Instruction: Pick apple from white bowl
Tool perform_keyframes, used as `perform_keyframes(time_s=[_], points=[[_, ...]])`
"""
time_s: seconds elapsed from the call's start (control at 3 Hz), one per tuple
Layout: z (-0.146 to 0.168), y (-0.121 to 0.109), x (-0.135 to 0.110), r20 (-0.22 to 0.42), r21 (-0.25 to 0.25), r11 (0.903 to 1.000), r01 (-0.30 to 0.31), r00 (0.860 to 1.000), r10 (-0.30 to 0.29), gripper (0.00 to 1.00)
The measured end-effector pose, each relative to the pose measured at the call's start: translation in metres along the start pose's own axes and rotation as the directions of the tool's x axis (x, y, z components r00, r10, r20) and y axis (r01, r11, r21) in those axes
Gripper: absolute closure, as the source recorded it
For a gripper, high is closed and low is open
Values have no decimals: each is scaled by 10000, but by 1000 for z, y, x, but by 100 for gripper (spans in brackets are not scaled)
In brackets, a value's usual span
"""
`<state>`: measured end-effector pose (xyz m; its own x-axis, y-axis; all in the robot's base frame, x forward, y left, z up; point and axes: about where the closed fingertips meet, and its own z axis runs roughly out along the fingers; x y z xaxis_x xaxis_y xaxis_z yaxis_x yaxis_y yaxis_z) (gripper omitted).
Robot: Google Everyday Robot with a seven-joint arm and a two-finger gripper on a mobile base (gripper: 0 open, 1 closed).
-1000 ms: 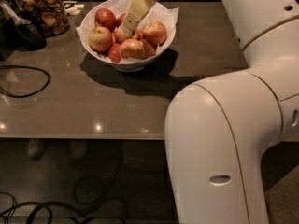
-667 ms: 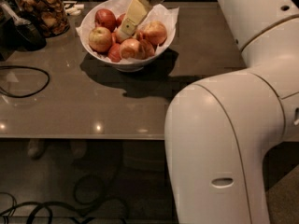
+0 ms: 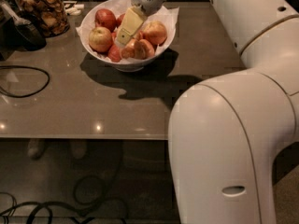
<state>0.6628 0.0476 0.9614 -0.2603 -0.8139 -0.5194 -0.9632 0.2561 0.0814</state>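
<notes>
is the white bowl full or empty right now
Full: the white bowl holds several red apples heaped on crumpled white paper. The gripper is down among them, near the bowl's middle.

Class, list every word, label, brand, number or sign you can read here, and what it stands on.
None can be read: no lettering shows on the glass jar, the white bowl, the table or the robot arm. The gripper, down in the bowl among the apples, bears none either.

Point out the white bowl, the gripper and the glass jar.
white bowl (image 3: 131, 65), camera view, front outer wall.
gripper (image 3: 124, 40), camera view, its tip, inside the bowl.
glass jar (image 3: 44, 10), camera view, its glass side.
</notes>
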Motion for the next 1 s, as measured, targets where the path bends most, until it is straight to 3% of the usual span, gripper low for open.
perform_keyframes(time_s=[0.33,1.0], points=[[5,5,6,-9,-152,9998,-153,9999,153,39],[7,13,19,-156,-267,9993,-273,9995,268,36]])
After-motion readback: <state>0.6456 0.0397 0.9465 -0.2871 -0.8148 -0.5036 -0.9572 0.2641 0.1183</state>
